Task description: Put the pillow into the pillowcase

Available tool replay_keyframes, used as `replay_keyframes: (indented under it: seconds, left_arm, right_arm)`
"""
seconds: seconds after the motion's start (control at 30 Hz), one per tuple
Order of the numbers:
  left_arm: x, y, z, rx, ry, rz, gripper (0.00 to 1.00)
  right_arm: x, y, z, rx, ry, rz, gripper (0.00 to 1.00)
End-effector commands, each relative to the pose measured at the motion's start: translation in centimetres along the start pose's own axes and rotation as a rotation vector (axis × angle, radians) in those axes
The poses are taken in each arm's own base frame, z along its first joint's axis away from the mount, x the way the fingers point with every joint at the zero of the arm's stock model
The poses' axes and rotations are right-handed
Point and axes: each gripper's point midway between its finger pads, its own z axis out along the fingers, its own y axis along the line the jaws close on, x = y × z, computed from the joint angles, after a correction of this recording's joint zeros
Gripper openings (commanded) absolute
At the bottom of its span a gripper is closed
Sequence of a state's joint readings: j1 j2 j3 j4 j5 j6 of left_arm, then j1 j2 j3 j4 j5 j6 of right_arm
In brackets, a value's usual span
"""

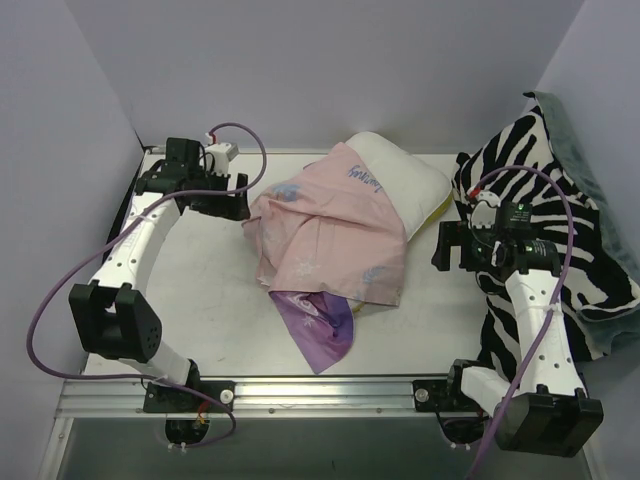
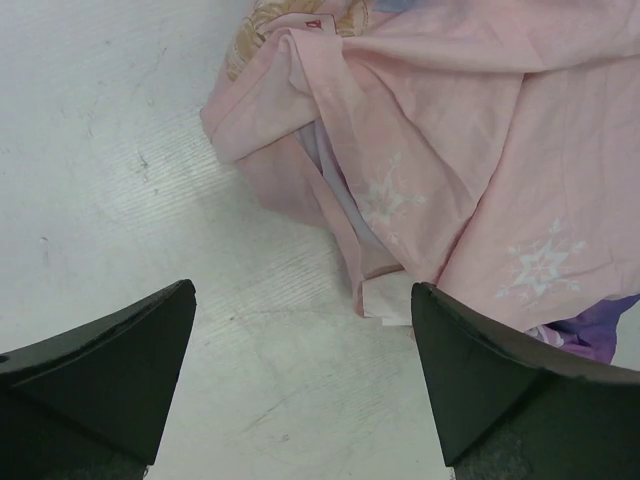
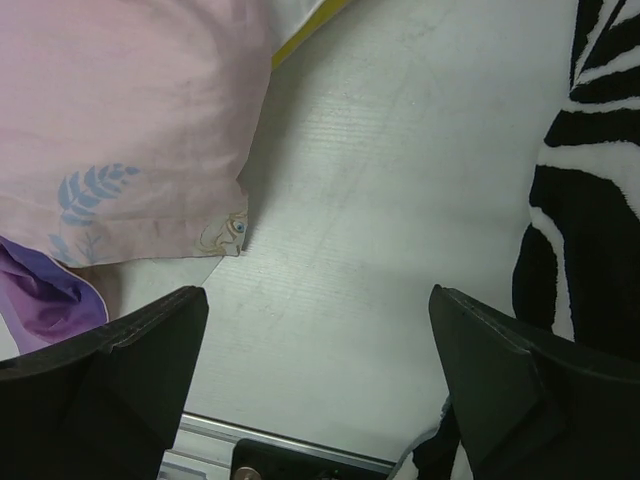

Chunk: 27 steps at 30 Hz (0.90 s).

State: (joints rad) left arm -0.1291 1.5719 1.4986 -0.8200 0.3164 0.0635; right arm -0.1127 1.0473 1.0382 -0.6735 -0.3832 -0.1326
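My left claw (image 2: 303, 335) and right claw (image 3: 318, 335) gape wide, empty. Only the right wrist shows the pillow's (image 3: 300, 14) yellow edge; the left shows just pillowcase (image 2: 450, 150) folds.

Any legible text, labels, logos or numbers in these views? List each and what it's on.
Nothing reads cleanly.
On the pillowcase, pink side: blue cursive script, turned and too small to read.
On the pillowcase hem in the left wrist view: small tag with a red mark, near the frame edge, unreadable.
On the right arm: light print on a black module, too small to read.
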Motion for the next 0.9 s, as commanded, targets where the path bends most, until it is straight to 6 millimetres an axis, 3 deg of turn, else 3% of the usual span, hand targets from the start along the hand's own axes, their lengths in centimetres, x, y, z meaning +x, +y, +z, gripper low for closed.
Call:
replay_keyframes:
  seconds: [0.0,0.2,0.3,0.33,0.37,0.4,0.43,0.47,0.5,0.53,0.6,0.63,0.67,0.73,0.8,0.83,0.87]
  left_arm:
    - [-2.1,0.2,-2.2,-0.036,-0.092,0.076,0.97]
    - [-9.5,0.9,-0.9,-0.014,-0.172,0.272,0.97]
    - [-13.5,0.0,1.6,0.034,-0.215,0.307,0.97]
    - [-13.4,0.1,4.6,0.064,-0.183,0.290,0.98]
    - [-16.4,-1.3,3.9,0.078,-0.257,0.320,0.97]
    - [-17.2,-2.0,4.8,0.106,-0.268,0.309,0.97]
    - [-17.2,-2.5,7.7,0.154,-0.246,0.297,0.98]
    - [-19.7,-4.1,7.2,0.181,-0.318,0.320,0.97]
    - [-20.4,-4.8,7.9,0.206,-0.336,0.289,0.97]
    - [-19.8,-4.7,11.1,0.228,-0.306,0.262,0.97]
    - [-21.3,-6.6,12.3,0.295,-0.365,0.252,0.97]
    - [-20.7,-7.1,14.2,0.335,-0.347,0.199,0.97]
    - [-21.5,-7.8,14.7,0.374,-0.391,0.197,0.98]
    - [-20.2,-8.6,17.7,0.399,-0.358,0.154,0.98]
    - [-19.5,-9.6,19.4,0.429,-0.351,0.153,0.97]
    - [-18.2,-9.8,21.1,0.444,-0.319,0.136,0.98]
    - [-18.4,-10.2,21.6,0.465,-0.339,0.139,0.97]
  right_arm:
    - [1.4,0.5,0.2,-0.027,0.036,0.032,1.00]
    - [1.9,1.0,1.1,-0.056,0.069,0.098,1.00]
    - [1.5,1.3,1.9,-0.076,0.071,0.141,1.00]
    - [0.9,1.2,2.3,-0.077,0.057,0.147,1.00]
    - [0.9,1.1,3.0,-0.080,0.069,0.158,1.00]
    - [0.2,0.9,3.6,-0.077,0.052,0.176,1.00]
    - [-0.2,1.0,3.9,-0.083,0.049,0.200,1.00]
    - [-0.3,0.9,4.8,-0.089,0.068,0.213,1.00]
    - [-0.7,0.9,5.3,-0.093,0.068,0.221,1.00]
    - [-1.3,0.9,6.1,-0.109,0.083,0.234,1.00]
    - [-1.9,1.3,7.0,-0.130,0.102,0.231,1.00]
    - [-1.7,1.3,7.9,-0.136,0.134,0.233,1.00]
    - [-2.3,1.9,8.3,-0.151,0.135,0.200,1.00]
    - [-1.9,2.3,9.7,-0.165,0.182,0.182,1.00]
    - [-1.9,2.9,10.7,-0.180,0.203,0.152,1.00]
    - [-1.5,3.5,11.8,-0.191,0.228,0.133,1.00]
    - [-1.7,3.7,12.3,-0.190,0.231,0.111,1.00]
